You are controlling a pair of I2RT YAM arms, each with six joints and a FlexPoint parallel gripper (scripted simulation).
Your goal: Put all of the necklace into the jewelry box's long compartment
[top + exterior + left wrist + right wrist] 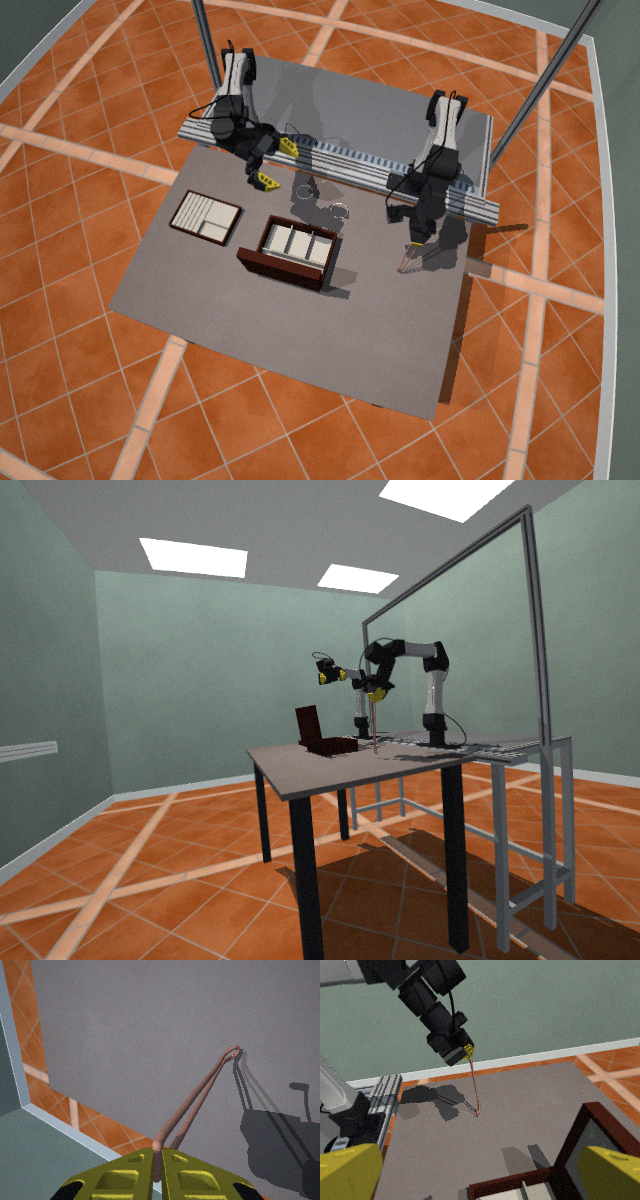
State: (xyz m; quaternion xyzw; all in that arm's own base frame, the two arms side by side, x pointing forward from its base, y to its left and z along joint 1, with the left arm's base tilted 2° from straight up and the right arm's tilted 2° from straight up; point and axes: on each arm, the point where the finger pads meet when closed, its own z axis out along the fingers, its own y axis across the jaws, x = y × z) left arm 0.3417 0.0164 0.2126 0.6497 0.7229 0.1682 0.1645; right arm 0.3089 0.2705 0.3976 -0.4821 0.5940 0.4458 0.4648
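The pink necklace [405, 258] [374, 728] [189, 1103] [474, 1085] hangs as a narrow loop from my left gripper [416, 243] [376, 695] [157, 1157] [470, 1057], which is shut on it. Its lower end is at or just above the table. My right gripper [283, 167] [332, 676] is open and empty, raised behind the box. The dark red jewelry box [324, 231] [338, 745] [510, 1183] stands with its lid up. Its long compartment lies beside the lid, partly hidden by it. Two thin bangles [304, 198] [339, 203] lie on the table behind the box, outside it.
A separate shallow tray [196, 235] with slots and compartments lies left of the box in the top view. The raised lid [281, 265] [308, 725] [592, 1135] stands along the box's side away from the arms. The necklace hangs to the box's right in the top view.
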